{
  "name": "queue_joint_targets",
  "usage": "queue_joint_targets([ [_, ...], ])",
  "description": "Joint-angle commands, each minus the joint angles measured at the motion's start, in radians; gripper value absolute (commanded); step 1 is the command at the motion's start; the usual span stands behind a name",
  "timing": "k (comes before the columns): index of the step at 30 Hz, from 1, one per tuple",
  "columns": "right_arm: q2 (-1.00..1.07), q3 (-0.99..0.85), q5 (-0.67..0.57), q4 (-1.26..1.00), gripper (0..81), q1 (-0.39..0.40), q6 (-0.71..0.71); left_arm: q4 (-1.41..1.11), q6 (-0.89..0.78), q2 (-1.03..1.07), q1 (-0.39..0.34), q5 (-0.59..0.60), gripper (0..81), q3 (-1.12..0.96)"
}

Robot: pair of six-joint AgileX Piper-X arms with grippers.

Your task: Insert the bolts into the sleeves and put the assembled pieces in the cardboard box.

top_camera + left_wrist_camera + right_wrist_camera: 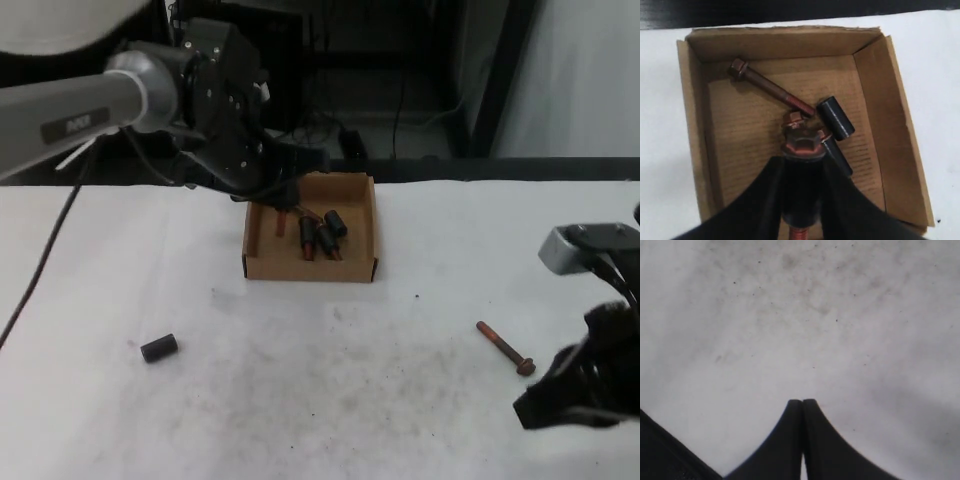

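My left gripper [802, 167] hangs over the cardboard box [692, 125], shut on an assembled piece [802, 145]: a rusty bolt through a black sleeve. In the box lie a bare bolt [767, 91], a black sleeve [837, 117] and two more sleeved bolts [837, 157] partly hidden behind the held one. From above, the left gripper [285, 205] sits at the box's [310, 268] rear left. A loose sleeve [158, 347] lies at the front left and a loose bolt [505, 348] at the right. My right gripper [802, 407] is shut and empty above bare table, near the front right [540, 405].
The bench is covered with a white, slightly smudged sheet [330, 400]. A black cable [40, 265] trails across the left side. Dark equipment and cables stand behind the far edge of the bench.
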Motion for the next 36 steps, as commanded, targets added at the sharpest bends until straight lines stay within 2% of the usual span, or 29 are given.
queue_joint_targets([
  [1,0.062,-0.055,-0.009,0.035,0.2,-0.036,-0.057,0.020,0.004,0.022,0.000,-0.011,0.8,-0.051],
  [12,0.196,-0.210,-0.002,0.112,0.2,-0.126,-0.135,0.059,0.015,0.099,0.000,-0.018,0.8,-0.098],
  [23,0.197,-0.225,0.044,0.110,0.0,-0.174,-0.163,0.075,0.041,0.112,0.000,-0.009,0.8,-0.098],
  [25,0.197,-0.225,0.044,0.110,2.2,-0.177,-0.168,0.075,0.046,0.112,0.000,0.008,0.7,-0.098],
  [28,0.200,-0.225,0.044,0.107,12.8,-0.177,-0.178,0.075,0.046,0.112,0.000,0.026,10.3,-0.098],
  [31,0.204,-0.225,0.044,0.104,29.8,-0.177,-0.175,0.075,0.046,0.112,0.000,0.032,26.1,-0.098],
  [33,0.212,-0.225,0.065,0.104,38.2,-0.177,-0.153,0.077,0.046,0.112,0.000,0.029,39.2,-0.098],
  [35,0.224,-0.225,0.097,0.104,41.0,-0.177,-0.132,0.084,0.015,0.112,0.000,0.029,46.0,-0.098],
  [36,0.232,-0.225,0.104,0.104,40.6,-0.177,-0.131,0.091,-0.001,0.109,0.003,0.029,46.6,-0.098],
])
